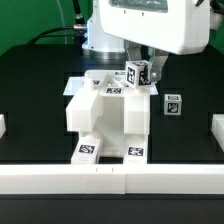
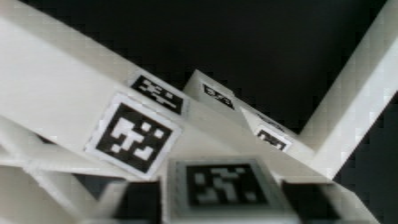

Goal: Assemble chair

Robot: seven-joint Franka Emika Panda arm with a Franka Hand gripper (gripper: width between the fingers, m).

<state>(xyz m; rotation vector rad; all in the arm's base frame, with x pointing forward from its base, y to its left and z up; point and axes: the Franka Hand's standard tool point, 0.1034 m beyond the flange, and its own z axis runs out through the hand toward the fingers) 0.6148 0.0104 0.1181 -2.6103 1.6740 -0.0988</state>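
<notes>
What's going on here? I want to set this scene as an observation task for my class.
A robot arm is putting together a white plastic chair. Its tool is shut on a small tagged cube and holds it just over the top rear of the partly built chair body, which stands in the middle of the black table. Whether the cube already touches the body is hard to tell. Another tagged piece stands apart on the table, toward the exterior view's right.

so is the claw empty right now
No, the claw grips a small tagged white piece near the top of the chair body.
</notes>
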